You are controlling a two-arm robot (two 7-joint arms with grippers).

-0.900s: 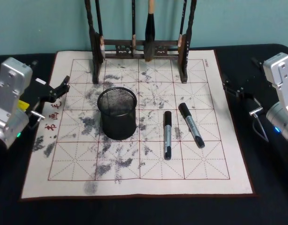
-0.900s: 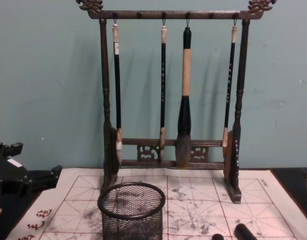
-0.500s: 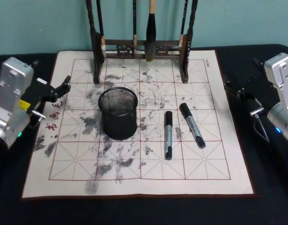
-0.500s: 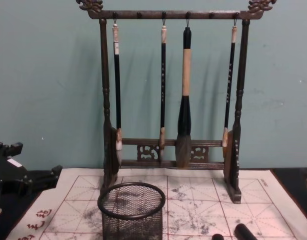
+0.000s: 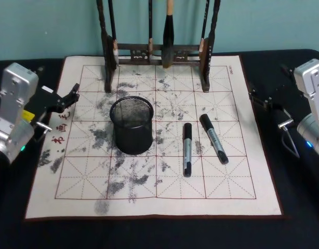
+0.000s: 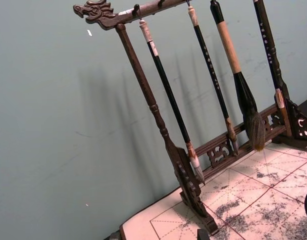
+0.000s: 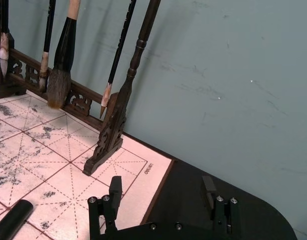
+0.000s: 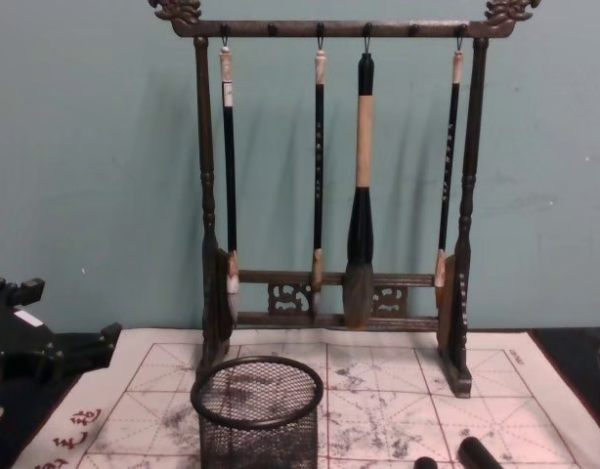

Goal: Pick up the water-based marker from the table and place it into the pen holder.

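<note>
Two black-capped markers with grey barrels lie on the ink-stained felt mat (image 5: 242, 187): one marker (image 5: 186, 149) right of centre and a second marker (image 5: 213, 138) slanted just beyond it. The pen holder (image 5: 131, 124), a round black mesh cup, stands upright to their left and looks empty; it also shows in the chest view as the pen holder (image 8: 258, 410). My left gripper (image 5: 71, 97) hovers open at the mat's left edge. Off the mat's right edge, my right gripper (image 5: 255, 98) is open too, with its fingers (image 7: 115, 189) spread wide and nothing between them.
A tall dark wooden brush rack (image 5: 157, 49) with several hanging brushes (image 8: 363, 176) stands along the mat's far edge, in front of a teal wall. Black tabletop (image 5: 300, 197) surrounds the mat.
</note>
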